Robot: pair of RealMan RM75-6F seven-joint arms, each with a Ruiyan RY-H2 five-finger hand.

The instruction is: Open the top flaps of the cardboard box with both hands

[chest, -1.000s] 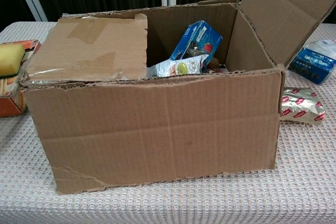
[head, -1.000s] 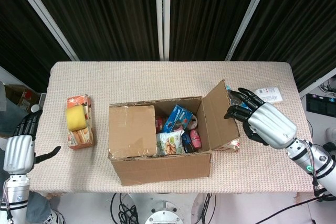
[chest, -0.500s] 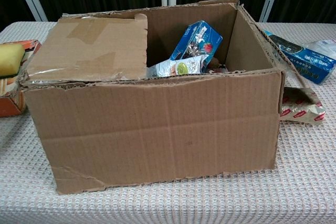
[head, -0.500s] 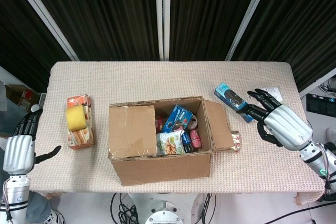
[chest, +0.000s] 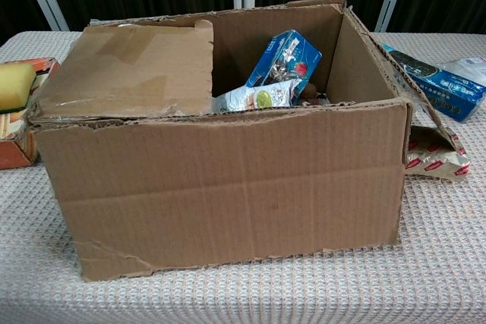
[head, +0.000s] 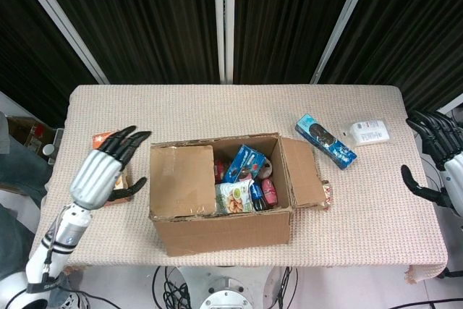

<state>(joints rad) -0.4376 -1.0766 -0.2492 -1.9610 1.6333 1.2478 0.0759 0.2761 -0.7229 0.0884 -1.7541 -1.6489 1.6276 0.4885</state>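
The cardboard box (head: pixel 221 233) (chest: pixel 228 187) stands near the table's front edge. Its left top flap (head: pixel 181 180) (chest: pixel 129 70) lies flat over the left half of the opening. Its right flap (head: pixel 300 173) (chest: pixel 410 85) hangs folded outward over the right side, and snack packs (head: pixel 244 179) show inside. My left hand (head: pixel 105 170) hovers open just left of the box, over the orange carton, fingers spread toward the closed flap. My right hand (head: pixel 438 158) is open at the far right table edge, well away from the box. Neither hand shows in the chest view.
An orange carton (head: pixel 116 192) with a yellow sponge (chest: pixel 15 85) lies left of the box. A blue cookie pack (head: pixel 325 141) and a white packet (head: pixel 367 132) lie back right. A red-and-silver pack (chest: pixel 433 158) sits under the right flap.
My left hand rose from the table's left edge to beside the box. My right hand let go of the right flap and withdrew right; the flap fell outward.
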